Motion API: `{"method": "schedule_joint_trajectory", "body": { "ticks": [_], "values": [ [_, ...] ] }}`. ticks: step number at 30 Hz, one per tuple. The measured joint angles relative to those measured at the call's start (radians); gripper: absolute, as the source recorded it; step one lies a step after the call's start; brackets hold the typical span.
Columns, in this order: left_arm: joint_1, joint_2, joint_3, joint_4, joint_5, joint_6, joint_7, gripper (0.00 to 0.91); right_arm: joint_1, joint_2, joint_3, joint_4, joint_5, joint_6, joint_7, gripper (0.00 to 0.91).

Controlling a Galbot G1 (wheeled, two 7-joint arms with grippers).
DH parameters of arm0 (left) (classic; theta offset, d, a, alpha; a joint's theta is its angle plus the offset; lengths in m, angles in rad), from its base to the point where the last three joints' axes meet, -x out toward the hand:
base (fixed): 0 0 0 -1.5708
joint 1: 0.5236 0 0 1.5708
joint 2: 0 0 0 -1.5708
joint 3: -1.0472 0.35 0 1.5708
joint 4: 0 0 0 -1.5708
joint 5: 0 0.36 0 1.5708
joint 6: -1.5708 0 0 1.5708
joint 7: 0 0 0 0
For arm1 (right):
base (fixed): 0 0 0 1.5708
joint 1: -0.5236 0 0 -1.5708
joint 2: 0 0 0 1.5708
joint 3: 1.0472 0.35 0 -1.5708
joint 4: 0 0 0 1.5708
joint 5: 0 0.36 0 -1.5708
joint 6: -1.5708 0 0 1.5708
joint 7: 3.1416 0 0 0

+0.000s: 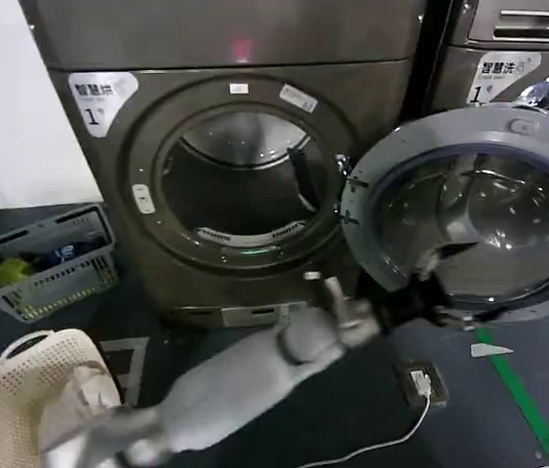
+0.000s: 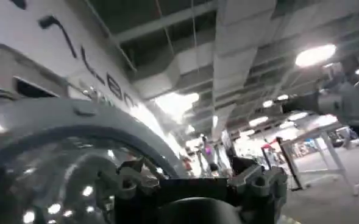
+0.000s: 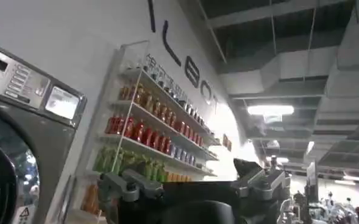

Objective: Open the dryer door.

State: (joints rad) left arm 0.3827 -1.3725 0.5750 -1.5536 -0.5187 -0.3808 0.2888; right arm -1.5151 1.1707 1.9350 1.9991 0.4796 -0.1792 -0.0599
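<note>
While the dryer door (image 1: pixel 469 210) is being swung wide to the right of the drum, the left end effector (image 1: pixel 325 291) is being held open and empty below it. The door could be bumped shut.

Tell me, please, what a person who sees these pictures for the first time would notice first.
First comes the dryer door, swung fully open to the right of the bronze-grey dryer, its grey inner face and domed glass turned to the camera. Next is the dark round drum opening in the machine's front. Below it, the left gripper reaches up from the floor side, near the door's hinge edge.
</note>
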Motion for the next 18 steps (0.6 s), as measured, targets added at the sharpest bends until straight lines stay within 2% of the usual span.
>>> {"method": "schedule_joint_trajectory", "body": {
  "ticks": [5, 13, 18],
  "values": [
    [0.026, 0.144, 0.0, -0.11, -0.003, -0.016, -0.002, 0.907, -0.004, 0.0, 0.0, 0.016, -0.002, -0.017, 0.004, 0.907],
    [0.069, 0.395, -0.031, -0.247, -0.013, 0.054, 0.001, 0.907, 0.01, -0.013, 0.014, 0.029, -0.109, -0.033, 0.02, 0.907],
    [0.122, 0.565, -0.048, -0.32, 0.029, 0.109, 0.003, 0.907, 0.031, -0.014, 0.014, 0.023, -0.117, -0.036, 0.024, 0.907]
  ]
}}
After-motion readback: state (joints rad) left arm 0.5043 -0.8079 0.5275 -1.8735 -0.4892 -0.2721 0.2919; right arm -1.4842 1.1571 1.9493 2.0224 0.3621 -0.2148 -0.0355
